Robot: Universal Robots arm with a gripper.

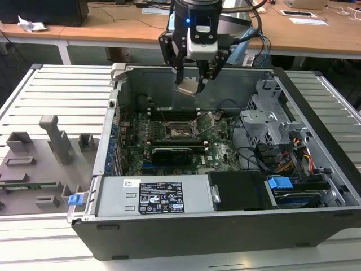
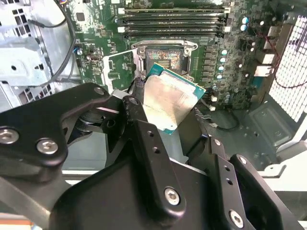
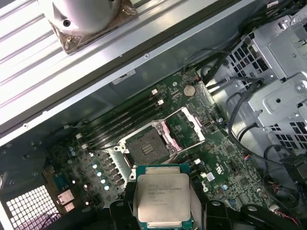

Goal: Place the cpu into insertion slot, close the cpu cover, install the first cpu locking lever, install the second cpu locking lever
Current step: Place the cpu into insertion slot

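My gripper (image 1: pixel 190 82) hangs above the open computer case (image 1: pixel 107 141), shut on the cpu (image 1: pixel 187 86), which it holds tilted by two edges. The cpu's silvery face (image 3: pixel 163 196) shows between the black fingers (image 2: pixel 136 112) in both wrist views. Below it, on the green motherboard, lies the insertion slot (image 3: pixel 146 143), a black-framed square with nothing in it. The cpu cover (image 3: pixel 196 123) is flipped open beside the slot, its window showing the board underneath. The cpu (image 2: pixel 170 98) is still well above the slot (image 2: pixel 165 58) and apart from it.
Memory sticks (image 1: pixel 172 113) run along the slot's far side and a long black expansion card (image 1: pixel 175 153) along its near side. A metal drive cage (image 1: pixel 273 121) with cables stands at the exterior view's right. Grey fixtures (image 1: pixel 51 149) stand outside the case at the exterior view's left.
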